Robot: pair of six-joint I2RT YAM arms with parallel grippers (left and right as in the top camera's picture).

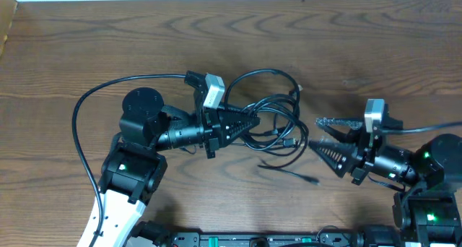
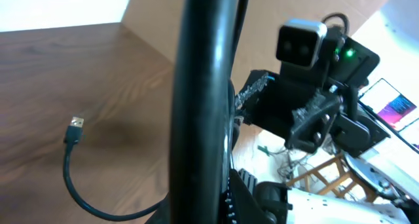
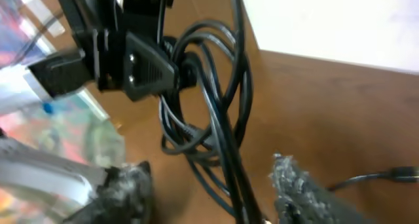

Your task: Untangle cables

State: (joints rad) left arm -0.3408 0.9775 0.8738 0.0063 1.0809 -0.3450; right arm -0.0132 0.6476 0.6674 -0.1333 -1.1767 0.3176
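Observation:
The cables [image 1: 278, 102] hang as a tangled bundle of thin black loops high over the table's middle, with one loose plug end [image 1: 310, 179] trailing toward the front. My left gripper [image 1: 253, 123] points right and is shut on the bundle's left side. In the left wrist view a black cord [image 2: 203, 86] runs up close before the lens, and a USB plug [image 2: 76, 127] hangs above the wood. My right gripper [image 1: 314, 134] is open just right of the bundle. In the right wrist view the cords [image 3: 209, 99] pass between its fingers [image 3: 209, 175], and the left gripper [image 3: 131, 63] holds them beyond.
The thick black wire [image 1: 86, 110] of the left arm arcs over the table's left side. The left arm base [image 1: 130, 167] and right arm base [image 1: 433, 167] stand near the front edge. The wooden table [image 1: 375, 37] stretches behind.

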